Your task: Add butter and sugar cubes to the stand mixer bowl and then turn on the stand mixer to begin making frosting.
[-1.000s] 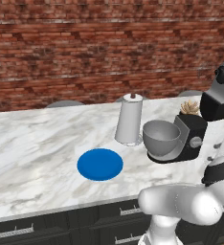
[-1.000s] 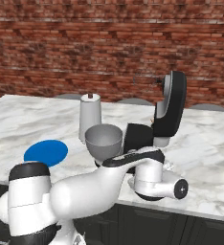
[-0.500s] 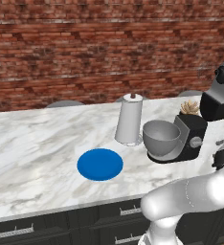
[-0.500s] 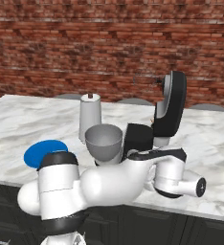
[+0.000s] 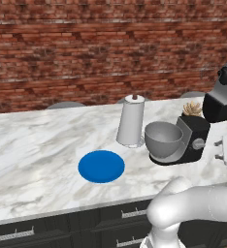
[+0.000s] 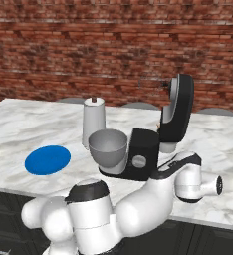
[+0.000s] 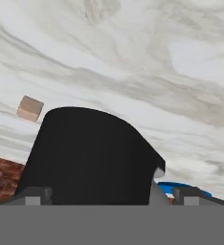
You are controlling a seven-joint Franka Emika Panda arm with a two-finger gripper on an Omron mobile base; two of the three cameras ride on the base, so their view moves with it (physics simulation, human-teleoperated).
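Marble counter [image 5: 33, 145] carries the whole setup: the black mixer [image 6: 146, 152] sits with its head [image 6: 177, 112] tilted up and back, which leaves the mouth of the grey bowl [image 6: 107, 147] uncovered so ingredients can be dropped straight in. From either base view the bowl looks empty, so the adding appears not yet begun. A white roll [image 5: 132, 121] stands just behind the bowl, and a blue plate [image 5: 101, 165] lies flat on the counter to its left, apart from the mixer; nothing can be made out on the plate from the base views. The arm reaches round the mixer's right side, low over the counter, and the gripper [image 7: 109, 196] has its 2 tips [image 7: 35, 195] set wide apart with nothing between them. In the hand view the mixer's dark body [image 7: 90, 158] sits close in front of the tips, and 1 small tan cube [image 7: 30, 108] rests alone on the marble beyond it, probably a sugar cube and the likely reason for reaching to this side. The butter cannot be picked out in these frames. The silver knob [image 6: 138, 160] faces the robot, within reach for the last step.
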